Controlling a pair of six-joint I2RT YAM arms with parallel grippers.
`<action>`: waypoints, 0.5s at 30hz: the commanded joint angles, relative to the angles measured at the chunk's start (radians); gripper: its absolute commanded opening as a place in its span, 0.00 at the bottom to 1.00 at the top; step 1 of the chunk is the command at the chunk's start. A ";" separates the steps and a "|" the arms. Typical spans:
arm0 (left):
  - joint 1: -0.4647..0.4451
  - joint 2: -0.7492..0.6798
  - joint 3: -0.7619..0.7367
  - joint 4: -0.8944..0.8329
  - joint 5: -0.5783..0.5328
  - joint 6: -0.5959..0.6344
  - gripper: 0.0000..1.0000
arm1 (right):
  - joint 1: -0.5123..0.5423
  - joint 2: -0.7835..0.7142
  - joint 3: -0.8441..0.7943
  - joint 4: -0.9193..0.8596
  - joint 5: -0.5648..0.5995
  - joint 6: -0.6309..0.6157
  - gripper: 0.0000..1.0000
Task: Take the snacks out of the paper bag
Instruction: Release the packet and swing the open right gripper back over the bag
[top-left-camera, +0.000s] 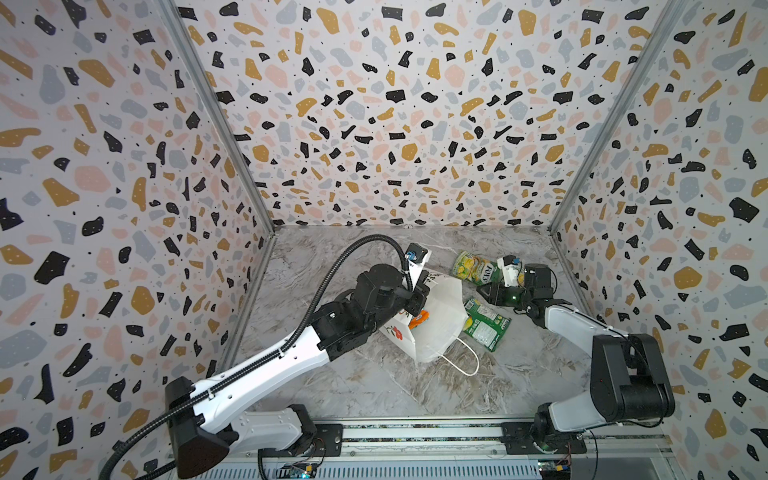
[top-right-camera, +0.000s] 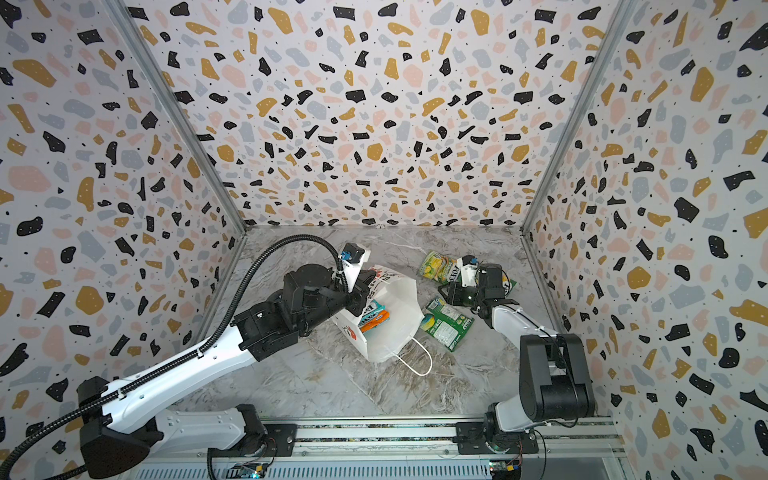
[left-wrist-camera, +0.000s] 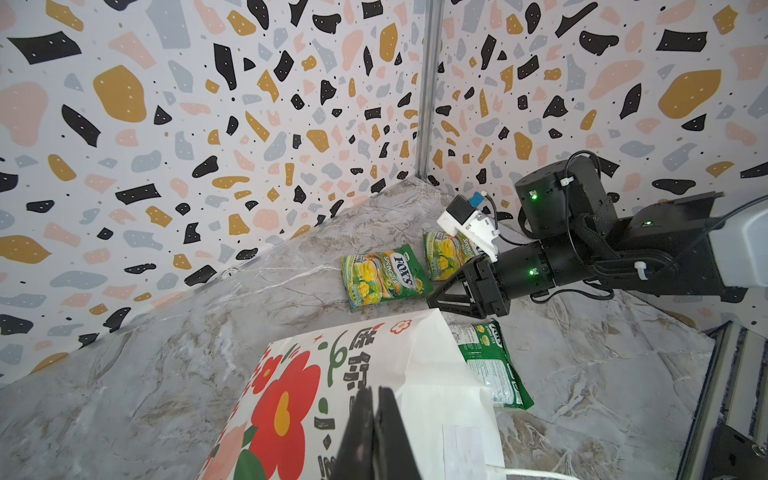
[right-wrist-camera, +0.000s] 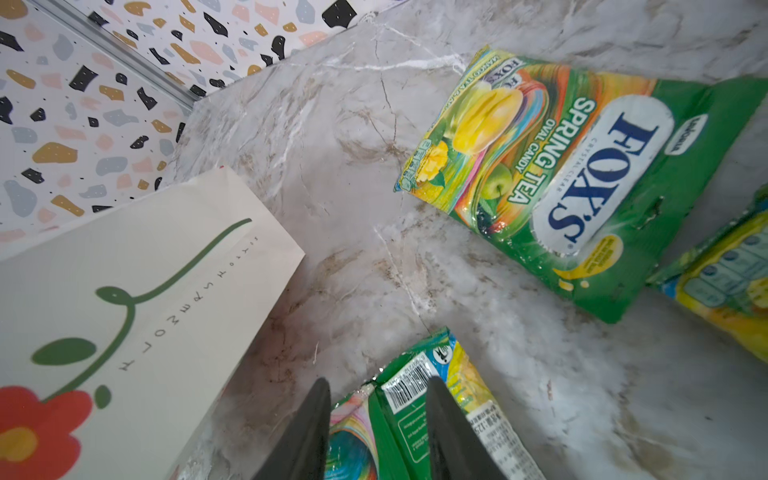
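The white paper bag (top-left-camera: 440, 320) with its red flower (left-wrist-camera: 282, 399) stands mid-table, mouth upward. My left gripper (top-left-camera: 415, 307) (left-wrist-camera: 376, 390) is shut on the bag's upper rim. Inside the mouth show an orange pouch and a teal one (top-right-camera: 374, 320). Three snacks lie outside, right of the bag: a green-yellow pouch (top-left-camera: 476, 268) (right-wrist-camera: 561, 174), a second one (left-wrist-camera: 446, 253) partly under my right wrist, and a darker green one (top-left-camera: 488, 324), back side up. My right gripper (top-left-camera: 486, 291) (right-wrist-camera: 377, 380) is open, its fingers in the air above the pouches.
The bag's white cord handle (top-left-camera: 465, 361) loops out over the marble table (top-left-camera: 374, 382) toward the front. Terrazzo-patterned walls (top-left-camera: 395, 124) close in the left, back and right sides. The arms' mounting rail (top-left-camera: 415, 436) runs along the front edge.
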 joint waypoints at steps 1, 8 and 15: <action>0.008 -0.006 -0.003 0.054 0.002 0.020 0.00 | 0.001 -0.122 0.012 -0.009 -0.021 -0.001 0.42; 0.007 -0.005 -0.005 0.058 0.007 0.019 0.00 | 0.050 -0.405 -0.051 -0.005 -0.143 0.023 0.44; 0.008 -0.008 -0.008 0.059 -0.001 0.019 0.00 | 0.205 -0.533 -0.098 -0.012 -0.216 0.010 0.44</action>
